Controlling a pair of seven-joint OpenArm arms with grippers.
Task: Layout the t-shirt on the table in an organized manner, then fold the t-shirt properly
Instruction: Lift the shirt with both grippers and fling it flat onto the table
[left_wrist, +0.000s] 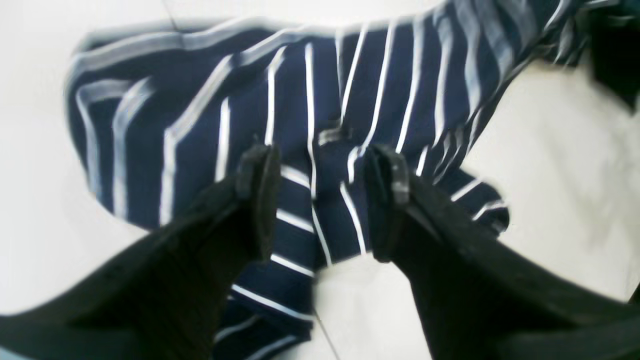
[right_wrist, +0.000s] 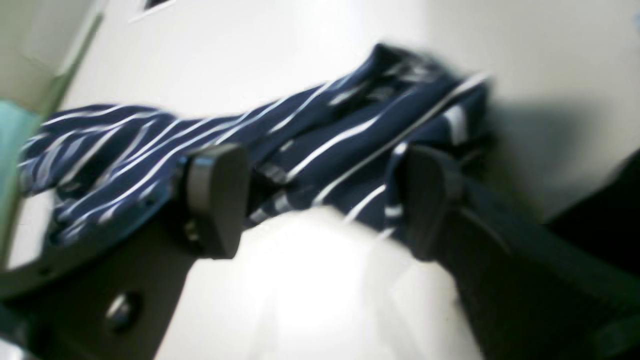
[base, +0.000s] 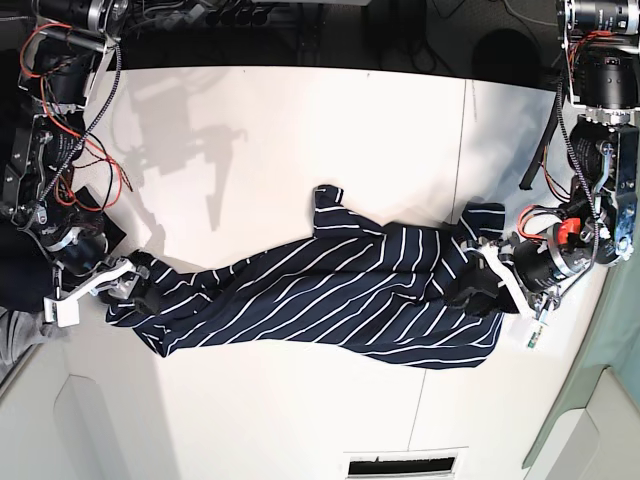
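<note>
The t-shirt (base: 330, 290), navy with thin white stripes, lies crumpled and stretched left to right across the white table (base: 300, 130). My left gripper (base: 472, 275) is at the shirt's right end. In the left wrist view it (left_wrist: 322, 165) is open, with the jaws partly apart over bunched fabric (left_wrist: 310, 100). My right gripper (base: 135, 287) is at the shirt's left end. In the right wrist view it (right_wrist: 320, 195) is open, with the shirt (right_wrist: 310, 145) lying just beyond and between its fingers. Neither gripper holds the cloth.
A dark seam (base: 465, 150) runs across the table at the right. Wires and the arm base (base: 50, 130) crowd the back left corner. A small white tag (base: 533, 338) lies next to the left arm. A vent slot (base: 400, 465) sits at the front edge.
</note>
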